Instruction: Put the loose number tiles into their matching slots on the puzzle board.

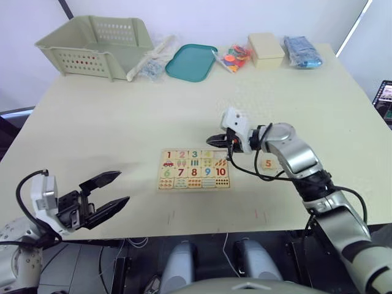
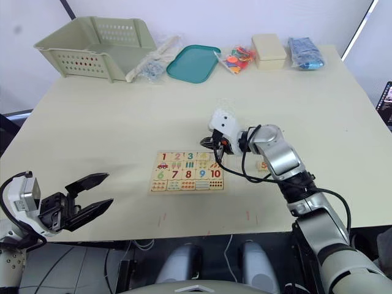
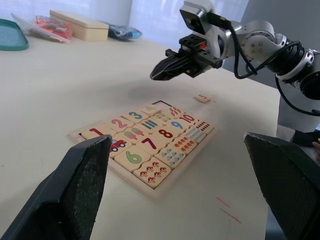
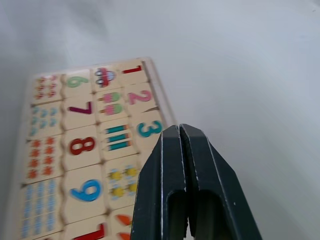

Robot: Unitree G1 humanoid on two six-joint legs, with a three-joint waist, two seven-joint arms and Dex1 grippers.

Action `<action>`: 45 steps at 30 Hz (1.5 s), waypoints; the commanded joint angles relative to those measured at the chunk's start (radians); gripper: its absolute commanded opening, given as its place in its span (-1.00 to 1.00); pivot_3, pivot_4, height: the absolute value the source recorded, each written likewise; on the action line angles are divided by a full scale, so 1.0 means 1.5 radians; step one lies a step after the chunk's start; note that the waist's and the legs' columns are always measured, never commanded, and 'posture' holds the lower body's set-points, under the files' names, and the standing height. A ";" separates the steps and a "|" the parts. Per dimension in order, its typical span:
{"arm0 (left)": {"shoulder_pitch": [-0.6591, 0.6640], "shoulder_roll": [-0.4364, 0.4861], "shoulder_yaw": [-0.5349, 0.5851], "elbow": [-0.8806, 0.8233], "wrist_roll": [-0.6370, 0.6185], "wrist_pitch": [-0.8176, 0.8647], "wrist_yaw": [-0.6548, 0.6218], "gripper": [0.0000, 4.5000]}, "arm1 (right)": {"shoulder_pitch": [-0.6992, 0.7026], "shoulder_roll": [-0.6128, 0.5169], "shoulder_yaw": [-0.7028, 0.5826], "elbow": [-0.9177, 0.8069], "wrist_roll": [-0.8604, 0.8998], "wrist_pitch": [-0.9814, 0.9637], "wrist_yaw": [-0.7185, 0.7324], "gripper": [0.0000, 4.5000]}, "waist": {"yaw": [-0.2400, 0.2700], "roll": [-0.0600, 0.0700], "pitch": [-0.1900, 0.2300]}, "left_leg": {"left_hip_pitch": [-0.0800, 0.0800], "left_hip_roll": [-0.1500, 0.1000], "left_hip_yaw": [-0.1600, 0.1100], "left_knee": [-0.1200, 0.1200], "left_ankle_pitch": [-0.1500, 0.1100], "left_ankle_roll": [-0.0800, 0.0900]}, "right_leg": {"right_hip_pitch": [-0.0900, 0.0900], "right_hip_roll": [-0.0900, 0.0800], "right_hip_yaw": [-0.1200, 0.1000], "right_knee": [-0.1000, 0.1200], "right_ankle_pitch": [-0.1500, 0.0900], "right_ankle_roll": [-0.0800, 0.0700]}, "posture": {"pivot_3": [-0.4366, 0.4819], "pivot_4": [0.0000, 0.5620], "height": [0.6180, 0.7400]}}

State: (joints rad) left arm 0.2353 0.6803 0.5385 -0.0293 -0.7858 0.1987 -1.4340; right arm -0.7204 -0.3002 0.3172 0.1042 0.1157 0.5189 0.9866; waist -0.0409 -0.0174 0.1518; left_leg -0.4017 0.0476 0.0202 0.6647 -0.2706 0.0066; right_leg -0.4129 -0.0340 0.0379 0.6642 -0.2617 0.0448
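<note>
The puzzle board (image 1: 195, 181) lies flat near the table's middle front. Tiles 1, 2 and 3 (image 1: 195, 155) sit in its far row of slots. Another light tile (image 3: 150, 108) rests in the fourth slot, its digit unreadable. The slot at the row's end (image 3: 162, 103) looks empty. A loose tile with an orange 5 (image 1: 267, 163) lies on the table to the right of the board. My right gripper (image 1: 213, 140) hovers shut just above the board's far right part, nothing visible between its fingers (image 4: 182, 165). My left gripper (image 1: 122, 187) is open, low at the front left, well clear of the board.
Along the far edge stand a pale green basket (image 1: 92, 43), a clear bag (image 1: 153, 61), a teal tray (image 1: 191, 61), a bag of colourful pieces (image 1: 234, 58), a beige box (image 1: 265, 49) and a blue bag (image 1: 301, 52). The table's front edge runs just below the board.
</note>
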 commanded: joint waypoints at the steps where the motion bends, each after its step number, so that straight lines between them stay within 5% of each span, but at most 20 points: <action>1: -0.007 0.004 0.003 -0.005 -0.003 -0.004 0.000 1.00 | 0.000 0.000 -0.005 -0.047 0.017 0.016 -0.004 -0.98 | 0.000 0.000 0.000 | 0.000 0.000 0.000 0.000 0.000 0.000 | 0.000 0.000 0.000 0.000 0.000 0.000 | -0.05 -0.47 1.00; 13: -0.007 0.008 0.005 -0.003 -0.002 0.000 -0.005 1.00 | 0.058 -0.010 -0.017 -0.110 0.036 0.017 -0.024 -0.98 | 0.000 0.000 0.000 | 0.000 0.000 0.000 0.000 0.000 0.000 | 0.000 0.000 0.000 0.000 0.000 0.000 | -0.05 -0.47 1.00; 22: 0.016 0.000 0.000 -0.015 0.006 0.004 0.005 1.00 | 0.275 -0.112 -0.164 -0.306 0.160 -0.059 0.019 -0.98 | 0.007 -0.001 0.000 | 0.000 0.000 0.000 0.000 0.000 0.000 | 0.001 0.000 0.000 -0.001 0.000 0.000 | -0.05 -0.47 1.00; 25: 0.024 -0.005 -0.004 -0.006 0.013 -0.001 0.004 1.00 | 0.356 -0.160 -0.222 -0.352 0.201 -0.055 0.028 -0.61 | 0.005 -0.001 0.000 | 0.001 0.000 0.000 0.000 0.000 0.000 | 0.001 0.001 0.000 -0.001 0.000 0.000 | -0.05 -0.47 1.00; 33: 0.044 -0.006 -0.014 0.016 0.043 -0.012 0.015 1.00 | 0.627 -0.238 -0.431 -0.450 0.257 -0.069 0.011 0.98 | 0.013 -0.002 0.000 | 0.001 0.000 0.001 0.000 0.000 0.000 | 0.002 0.001 0.001 -0.001 0.000 0.001 | -0.05 -0.47 1.00; 45: 0.057 0.007 -0.015 0.029 0.056 -0.018 0.016 1.00 | 0.761 -0.253 -0.516 -0.436 0.259 -0.115 0.009 0.98 | 0.018 -0.003 0.000 | 0.002 0.000 0.002 0.000 0.000 0.000 | 0.003 0.001 0.002 -0.001 -0.001 0.000 | -0.05 -0.47 1.00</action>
State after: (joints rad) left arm 0.3170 0.6764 0.5018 0.0243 -0.7015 0.1815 -1.4100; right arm 0.4137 -0.6696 -0.4304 -0.5414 0.4932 0.3730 0.9986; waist -0.0135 -0.0213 0.1515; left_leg -0.3989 0.0475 0.0226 0.6654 -0.2707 0.0068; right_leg -0.4089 -0.0318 0.0406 0.6620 -0.2625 0.0455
